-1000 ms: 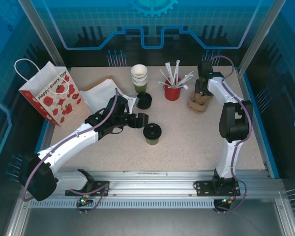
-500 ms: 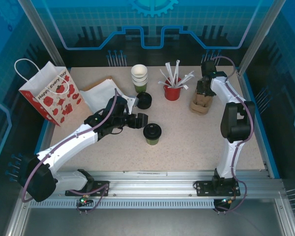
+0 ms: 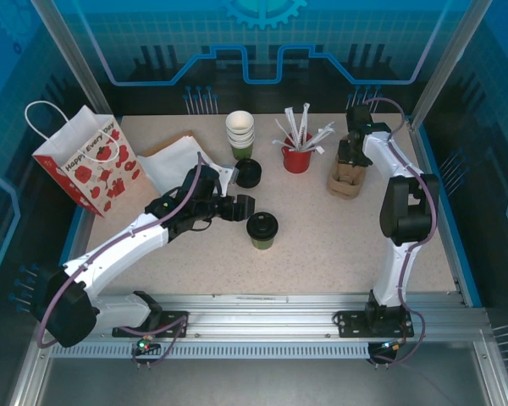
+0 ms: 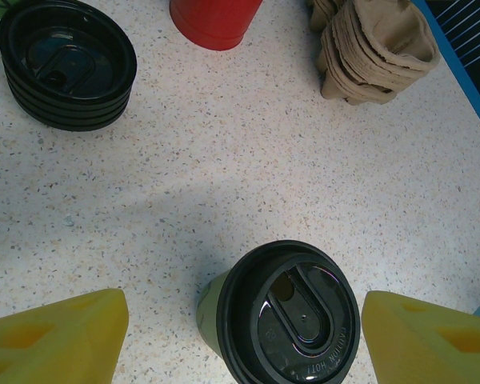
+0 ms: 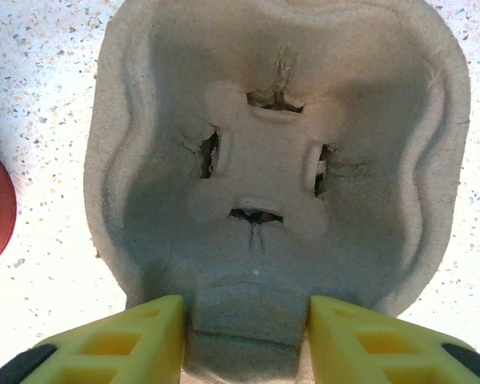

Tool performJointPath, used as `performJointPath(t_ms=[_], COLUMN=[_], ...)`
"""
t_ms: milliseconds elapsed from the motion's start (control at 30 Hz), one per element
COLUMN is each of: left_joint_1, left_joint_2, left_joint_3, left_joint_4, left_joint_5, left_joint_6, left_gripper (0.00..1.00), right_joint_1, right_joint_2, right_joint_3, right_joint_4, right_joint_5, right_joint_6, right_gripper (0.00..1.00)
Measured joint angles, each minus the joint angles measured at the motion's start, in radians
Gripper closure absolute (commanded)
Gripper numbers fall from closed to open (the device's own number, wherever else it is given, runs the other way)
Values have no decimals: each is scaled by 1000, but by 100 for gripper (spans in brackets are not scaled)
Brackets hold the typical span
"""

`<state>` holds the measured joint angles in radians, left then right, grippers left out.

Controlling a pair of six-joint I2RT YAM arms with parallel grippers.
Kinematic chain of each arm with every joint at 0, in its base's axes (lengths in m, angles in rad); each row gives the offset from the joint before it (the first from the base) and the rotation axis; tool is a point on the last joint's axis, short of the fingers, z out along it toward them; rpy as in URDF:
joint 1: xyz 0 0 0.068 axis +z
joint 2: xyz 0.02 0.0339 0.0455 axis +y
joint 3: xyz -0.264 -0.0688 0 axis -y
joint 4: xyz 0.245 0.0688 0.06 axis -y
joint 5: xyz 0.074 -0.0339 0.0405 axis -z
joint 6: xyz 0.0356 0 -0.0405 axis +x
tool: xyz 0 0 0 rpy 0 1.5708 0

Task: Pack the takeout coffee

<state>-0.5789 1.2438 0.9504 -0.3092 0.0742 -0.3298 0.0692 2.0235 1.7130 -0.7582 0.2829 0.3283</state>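
The takeout coffee (image 3: pixel 262 228), an olive-green cup with a black lid, stands upright mid-table. My left gripper (image 3: pixel 244 206) hovers just to its left, open. In the left wrist view the coffee (image 4: pixel 292 312) sits between the two yellow fingers (image 4: pixel 72 336), with gaps on both sides. My right gripper (image 3: pixel 352 157) points down onto a stack of brown pulp cup carriers (image 3: pixel 345 179) at the back right. In the right wrist view the gripper (image 5: pixel 246 324) is closing on the top carrier's (image 5: pixel 280 120) middle ridge, both fingers against it.
A red-flowered gift bag (image 3: pixel 89 161) stands at the back left, with flat white paper (image 3: pixel 176 159) beside it. Behind the coffee are stacked lidless cups (image 3: pixel 240 135), a pile of black lids (image 3: pixel 249 173) and a red cup of straws (image 3: pixel 297 154).
My right gripper and the carrier stack under it have shifted slightly to the right. The left arm and the coffee have not moved.
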Motion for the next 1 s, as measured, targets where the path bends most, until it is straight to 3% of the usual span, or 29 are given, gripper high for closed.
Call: performJointPath(t_ms=[333,667,1000], left_joint_1=[0,0,0], left_joint_2=[0,-2,-3], left_joint_3=[0,-8,-11], left_joint_4=[0,0,3], left_joint_5=[0,-3,-3], left_joint_6=[0,0,0], left_gripper=[22,21,21], right_joint_1=[0,0,-1], right_joint_2=[-20,-140,-146], right_joint_3=[0,3,12], right_joint_4=[-11,-34,-44], right_joint_5=[0,1,-11], right_joint_6=[4,3,4], right_gripper=[65,64,60])
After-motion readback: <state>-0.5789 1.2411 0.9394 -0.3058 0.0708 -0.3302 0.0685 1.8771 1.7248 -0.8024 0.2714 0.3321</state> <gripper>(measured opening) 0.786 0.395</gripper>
